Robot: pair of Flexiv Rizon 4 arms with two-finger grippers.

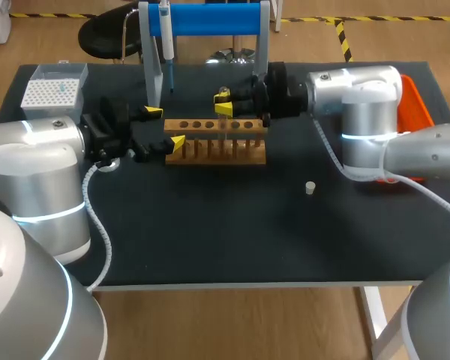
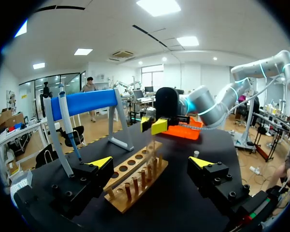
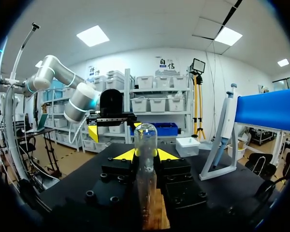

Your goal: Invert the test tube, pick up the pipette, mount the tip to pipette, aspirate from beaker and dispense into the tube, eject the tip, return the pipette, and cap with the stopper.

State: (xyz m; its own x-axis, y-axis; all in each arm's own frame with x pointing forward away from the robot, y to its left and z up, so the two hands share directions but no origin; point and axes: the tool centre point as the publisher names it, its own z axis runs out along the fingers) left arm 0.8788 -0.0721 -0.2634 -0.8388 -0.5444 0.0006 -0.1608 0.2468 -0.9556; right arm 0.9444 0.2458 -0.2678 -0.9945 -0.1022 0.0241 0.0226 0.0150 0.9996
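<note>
Two yellow-tipped grippers face each other across a pale wooden rack (image 1: pixel 217 144) with a row of round holes, seen from my head camera. The rack stands in the middle of the black table (image 1: pixel 232 240).

My right gripper (image 1: pixel 223 103), reaching in over the rack's far side, has its fingers clamped on a clear glass test tube (image 3: pixel 146 145). The tube stands upright between them with its rounded end uppermost. Its lower end comes down at the rack's holes. I cannot tell whether it is seated in one.

My left gripper (image 1: pixel 163 127) hangs at the rack's left end, fingers spread wide and holding nothing. One yellow tip is just beside the rack's corner, and the other is a little farther back.

Behind the rack, a slim white pipette (image 1: pixel 166 45) hangs tip-down on a stand with a blue crossbar (image 1: pixel 214 18). It is well apart from both grippers.

A small white stopper (image 1: pixel 310 187) sits alone on the table, in front of the rack and to its right, under my right arm.

A white tip box with a clear lid (image 1: pixel 54 88) rests at the far left corner, behind my left arm. An orange tray (image 1: pixel 414 96) shows at the far right edge, partly hidden by my right arm.
</note>
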